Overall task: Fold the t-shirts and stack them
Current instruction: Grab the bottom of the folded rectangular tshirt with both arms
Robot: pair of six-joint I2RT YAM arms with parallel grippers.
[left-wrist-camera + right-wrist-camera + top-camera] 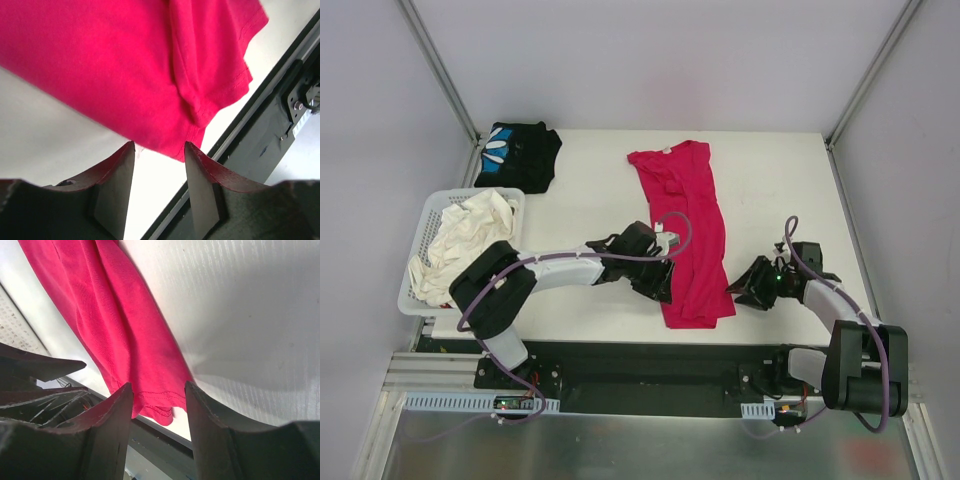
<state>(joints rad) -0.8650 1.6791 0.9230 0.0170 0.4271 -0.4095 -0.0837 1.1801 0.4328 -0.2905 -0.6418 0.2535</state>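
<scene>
I am holding my left pincer (159, 145) with its jaws apart and nothing between them, and my right pincer (159, 386) is standing open and empty in the same way. The magenta t-shirt (685, 230) is lying between the two, stretching from just ahead of their tips toward the far side of the table (790, 190). One hem corner is sitting just beyond my left tips and the other just beyond my right ones. It is looking narrowed into a long strip, so I am judging the fold half done, with the end-to-end folding not yet made. The black t-shirt (517, 155) is lying in a compact heap well beyond and to the left of my left pincer, at the far corner; it is looking folded, though I cannot be sure. Nothing is stacked yet.

The near table edge and its dark rail (250, 145) are running close by the hem, right beside both pincers, so I am finding little room to draw back low. Ahead and to the right of my right pincer, open tabletop is showing. The basket (420, 225) holding white cloth (465, 235) is sitting well to the left of my left pincer
</scene>
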